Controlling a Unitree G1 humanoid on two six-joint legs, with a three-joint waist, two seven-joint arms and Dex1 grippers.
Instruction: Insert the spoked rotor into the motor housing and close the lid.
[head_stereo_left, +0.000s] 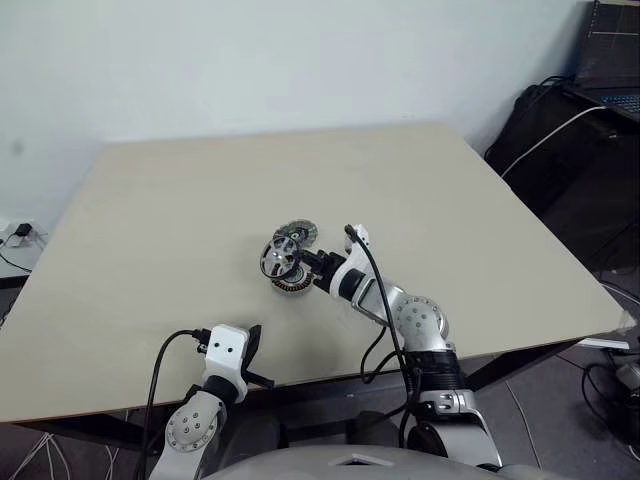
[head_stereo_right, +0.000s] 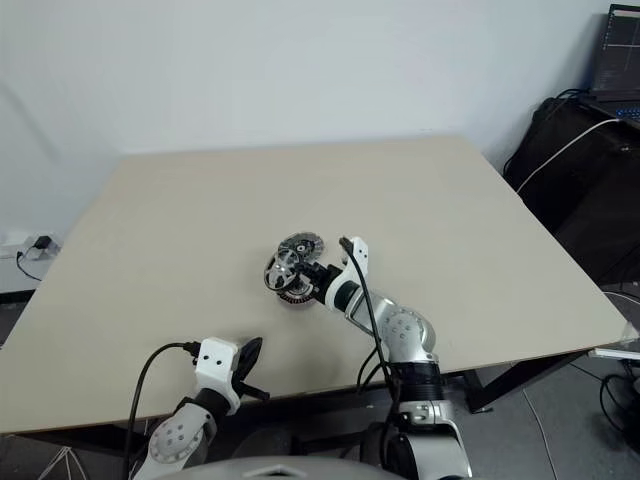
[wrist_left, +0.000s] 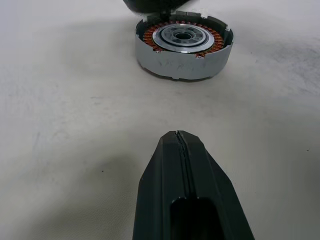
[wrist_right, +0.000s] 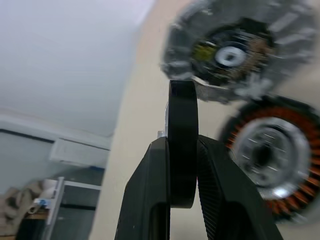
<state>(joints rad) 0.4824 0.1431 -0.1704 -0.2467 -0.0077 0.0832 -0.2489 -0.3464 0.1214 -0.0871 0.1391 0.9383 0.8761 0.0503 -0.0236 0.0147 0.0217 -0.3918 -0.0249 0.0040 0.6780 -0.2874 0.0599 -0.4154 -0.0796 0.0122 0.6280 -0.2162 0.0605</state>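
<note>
Rotor (head_stereo_left: 278, 259) held on edge above housing (head_stereo_left: 291, 284).

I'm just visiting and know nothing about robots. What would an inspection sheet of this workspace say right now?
Surface: beige table, bare apart from the parts.
Job's things: motor housing flat on the table, copper windings showing, open on top; spoked rotor held tilted just over it, not yet inserted; round silver disc, probably the lid, lying just behind.
Clutter: nothing seen.
Grippers: right gripper shut on the rotor's rim; left gripper shut, holding nothing, near the table's front edge.
Cables: black cable along the right arm; another at the left wrist.
Surroundings: white wall; laptop and a black bag at the far right.
</note>
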